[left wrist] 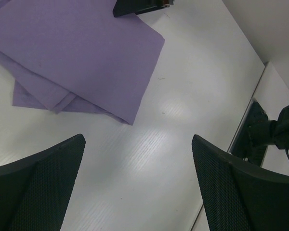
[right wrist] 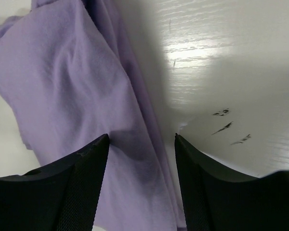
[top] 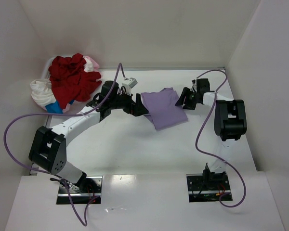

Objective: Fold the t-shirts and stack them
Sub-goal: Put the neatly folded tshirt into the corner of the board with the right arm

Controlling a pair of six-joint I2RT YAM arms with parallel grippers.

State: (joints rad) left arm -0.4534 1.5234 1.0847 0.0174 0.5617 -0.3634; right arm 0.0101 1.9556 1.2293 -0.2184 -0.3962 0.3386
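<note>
While the left gripper hangs with its jaws spread wide over the bare table, I see the folded lavender t-shirt lying flat just ahead of its fingertips. The right gripper sits at the shirt's opposite side, jaws parted, with the cloth's edge running between its fingers; I can make out nothing pinched. Well behind the left gripper, off to its outer side, the red t-shirt lies crumpled in a heap, the white t-shirt bunched against it and a bit of the pale pink t-shirt showing at the heap's far edge
</note>
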